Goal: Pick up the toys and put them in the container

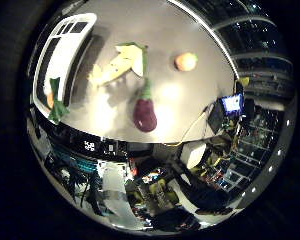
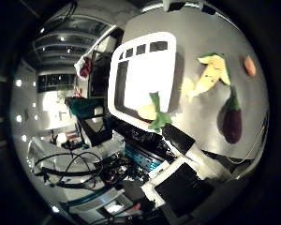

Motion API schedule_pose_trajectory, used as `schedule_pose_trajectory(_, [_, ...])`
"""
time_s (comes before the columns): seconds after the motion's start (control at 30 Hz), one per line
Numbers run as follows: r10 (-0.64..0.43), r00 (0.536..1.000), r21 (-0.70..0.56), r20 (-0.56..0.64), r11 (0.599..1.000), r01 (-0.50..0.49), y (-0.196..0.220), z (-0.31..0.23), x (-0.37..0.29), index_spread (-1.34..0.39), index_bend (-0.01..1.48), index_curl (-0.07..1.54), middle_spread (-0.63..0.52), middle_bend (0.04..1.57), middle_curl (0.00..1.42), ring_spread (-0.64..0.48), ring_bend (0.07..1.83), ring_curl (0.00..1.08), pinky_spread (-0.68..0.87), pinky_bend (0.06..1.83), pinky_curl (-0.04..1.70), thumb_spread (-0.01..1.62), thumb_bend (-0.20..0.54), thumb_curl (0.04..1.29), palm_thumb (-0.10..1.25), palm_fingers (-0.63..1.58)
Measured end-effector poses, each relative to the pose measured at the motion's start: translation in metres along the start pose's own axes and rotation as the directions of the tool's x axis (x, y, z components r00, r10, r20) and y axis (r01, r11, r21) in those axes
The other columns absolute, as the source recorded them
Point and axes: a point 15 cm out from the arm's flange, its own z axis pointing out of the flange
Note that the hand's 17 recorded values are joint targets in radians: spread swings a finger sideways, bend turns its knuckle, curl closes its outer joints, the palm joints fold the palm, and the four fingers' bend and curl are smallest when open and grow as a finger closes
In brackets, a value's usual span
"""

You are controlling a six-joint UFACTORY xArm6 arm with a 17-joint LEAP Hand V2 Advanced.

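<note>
A white container [image 2: 145, 75] sits on the grey table [image 1: 190, 95]. Inside it, near one end, lies an orange-yellow toy with green leaves [image 2: 152, 112], the leaves hanging over the rim. On the table beside the container lies a yellow corn toy with green husk [image 1: 124, 62]. A purple eggplant toy with a green top [image 1: 144, 114] rests close to the table's edge. Farther off sits a small orange round toy [image 1: 185, 61]. The hand is well above the table, away from all the toys. Part of the hand shows in the thumb side view.
Beyond the table's edge are a small lit screen [image 1: 233, 103], shelves and cluttered equipment on the floor [image 1: 155, 190]. A dark box-like unit [image 2: 182, 185] stands below the table edge near the container.
</note>
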Motion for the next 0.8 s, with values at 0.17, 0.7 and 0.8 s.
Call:
schedule_pose_trajectory(0.17, [0.117,0.993,-0.060,0.005,0.991,-0.116,0.036,0.047,0.054,-0.27,0.15,0.27,0.06,0.24,0.33,0.16,0.34,0.26,0.41,0.46,0.28,1.03,-0.023,0.38,0.74,0.14])
schedule_pose_trajectory(0.7, [0.265,0.963,-0.133,0.039,0.957,-0.258,0.089,0.129,0.117,-0.22,0.16,0.27,0.06,0.23,0.33,0.16,0.35,0.25,0.39,0.44,0.28,1.04,-0.027,0.37,0.71,0.15])
schedule_pose_trajectory(0.8, [0.276,0.960,-0.161,0.047,0.951,-0.265,0.093,0.139,0.118,-0.22,0.15,0.27,0.06,0.23,0.33,0.16,0.35,0.25,0.39,0.44,0.28,1.04,-0.024,0.37,0.71,0.15])
